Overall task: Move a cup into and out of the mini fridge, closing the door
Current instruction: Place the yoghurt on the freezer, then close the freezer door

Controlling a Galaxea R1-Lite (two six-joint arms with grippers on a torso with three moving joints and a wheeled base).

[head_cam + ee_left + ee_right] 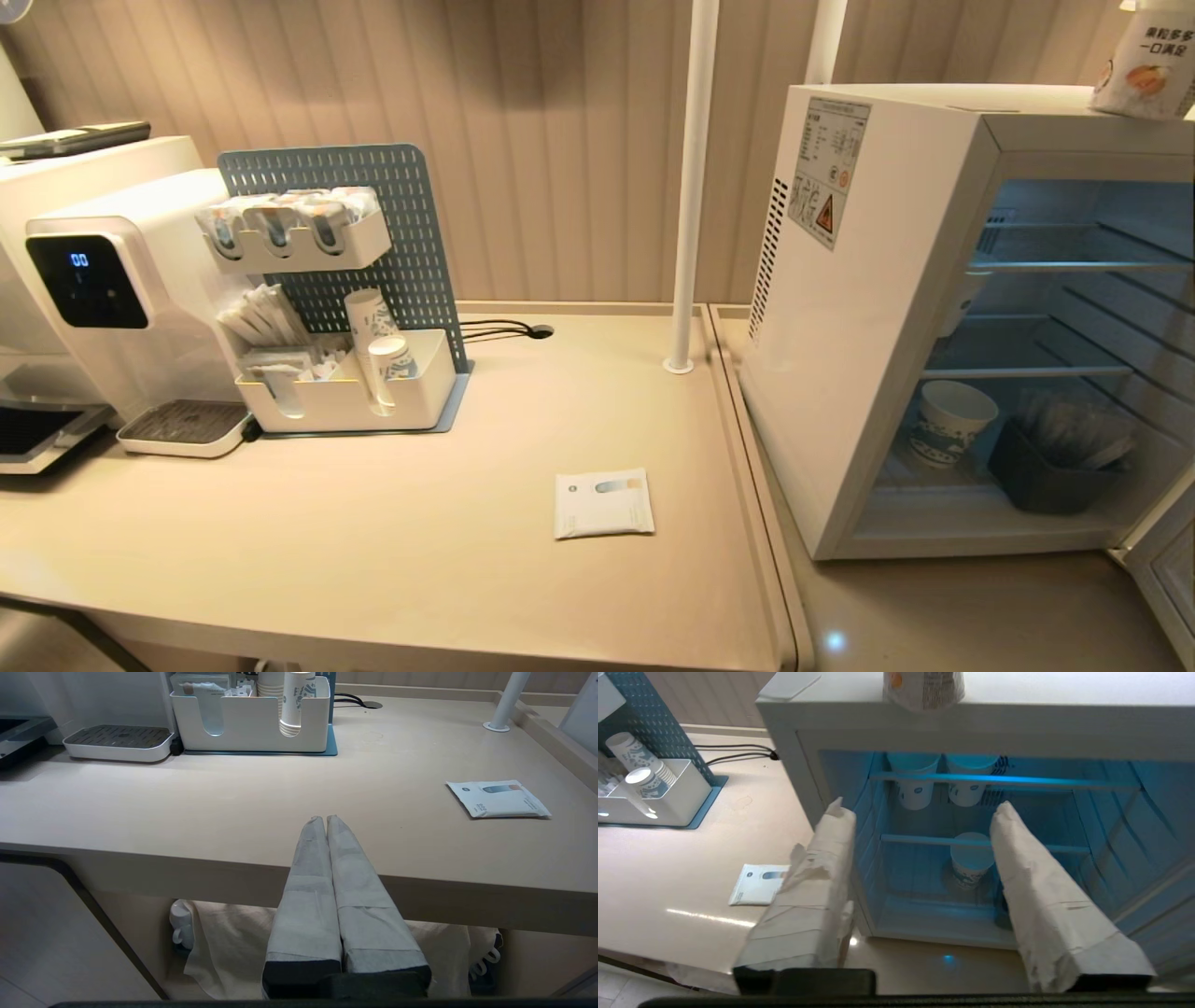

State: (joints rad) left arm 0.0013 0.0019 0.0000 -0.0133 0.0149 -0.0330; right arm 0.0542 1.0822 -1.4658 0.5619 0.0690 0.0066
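The left gripper (325, 819) is parked low in front of the surface (233, 807), just past its near edge, its jaws pressed together with nothing between them. On the surface lie a white sachet (604, 503) and, further left, a white organiser (345, 397) holding patterned paper cups. The right gripper (920, 807) is held up before the open front of the mini fridge (868, 308), pointing into it, its jaws standing well apart and gripping nothing. The cup (923, 688) stands on top of the mini fridge at its front edge, above the jaws and clear of them (only its lower part shows in the right wrist view). Inside the fridge paper cups (971, 861) sit on the clear shelves. The door (1167, 569) is swung open at the far right.
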